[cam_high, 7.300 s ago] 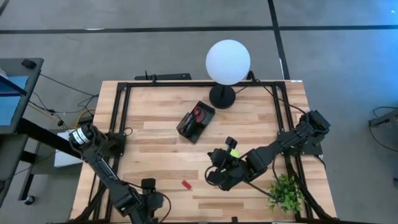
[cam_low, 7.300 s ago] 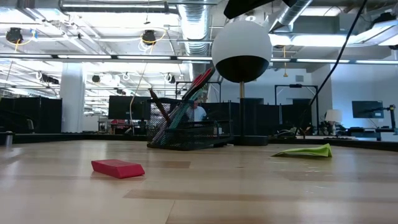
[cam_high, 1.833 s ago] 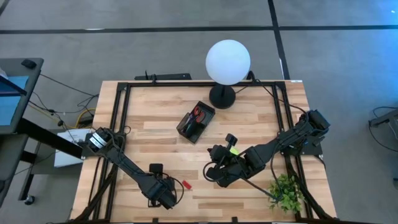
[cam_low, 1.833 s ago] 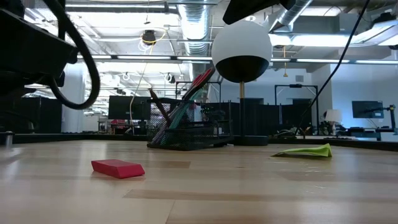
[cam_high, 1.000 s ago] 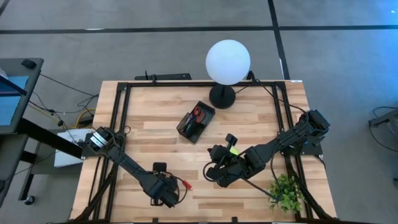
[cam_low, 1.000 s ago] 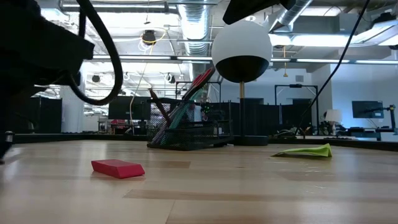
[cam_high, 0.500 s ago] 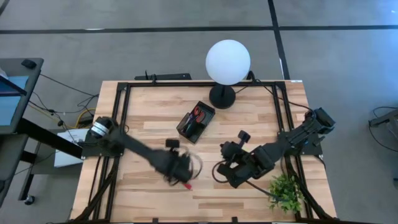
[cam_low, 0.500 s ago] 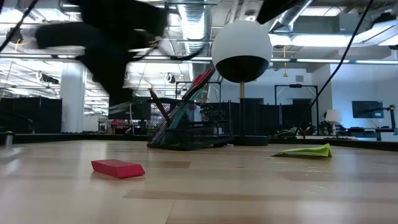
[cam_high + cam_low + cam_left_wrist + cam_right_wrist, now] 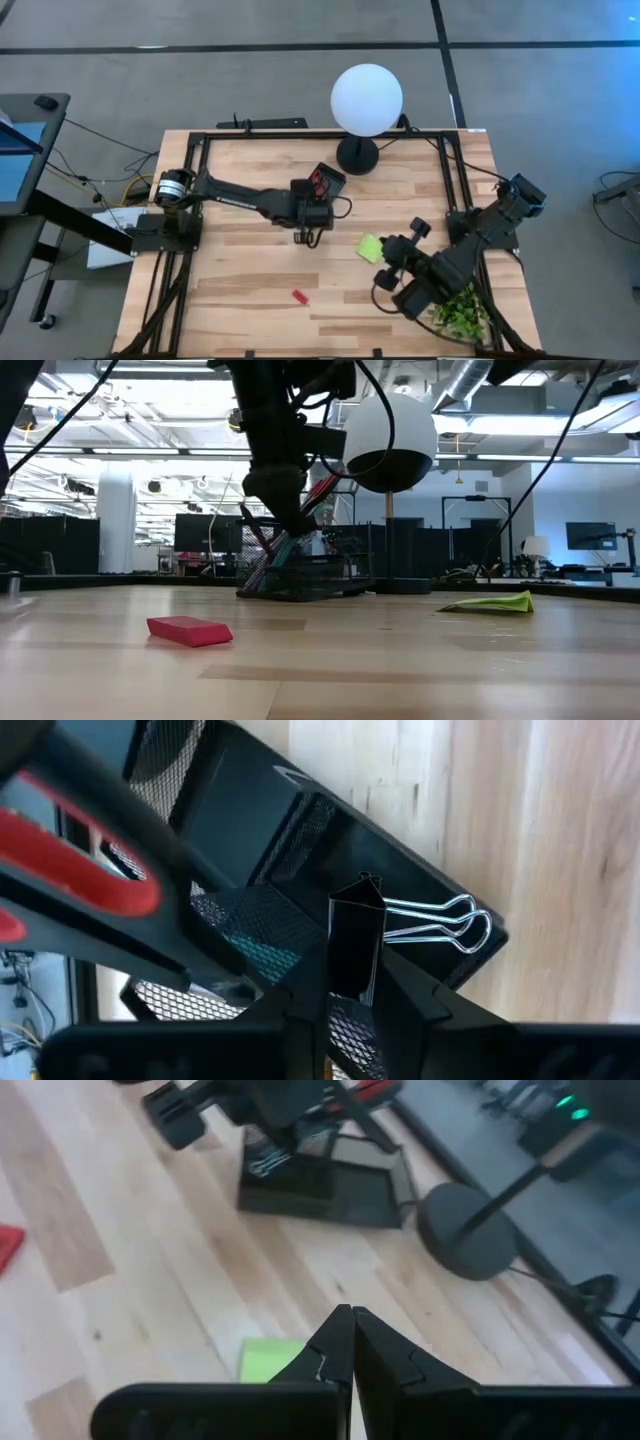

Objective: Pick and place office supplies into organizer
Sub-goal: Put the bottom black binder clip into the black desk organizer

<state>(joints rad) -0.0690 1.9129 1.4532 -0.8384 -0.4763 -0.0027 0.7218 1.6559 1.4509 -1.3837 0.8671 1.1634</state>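
The organizer is a black mesh tray on the table's far middle, holding red-handled scissors and pens. My left gripper hangs over its near side, shut on a black binder clip. A lime-green sticky-note pad lies flat right of the middle. A small red piece lies flat near the front. My right gripper is shut with nothing in it, just right of the pad and above the table. My left gripper pinches the clip's black body between its two fingers. The fingers slant down from the table's left side. The clip's silver wire handles stick out sideways. The clip is lifted clear, above the organizer's mesh compartment.
A white globe lamp on a round black base stands right behind the organizer. A small green plant sits at the front right corner, close by my right arm. A black metal frame borders the table.
My left gripper has swung up from the table's near left, beside the red piece, toward the far side, to above the organizer. My right gripper has drawn back toward the table's right, still shut, uncovering the sticky-note pad. The red piece has not moved.
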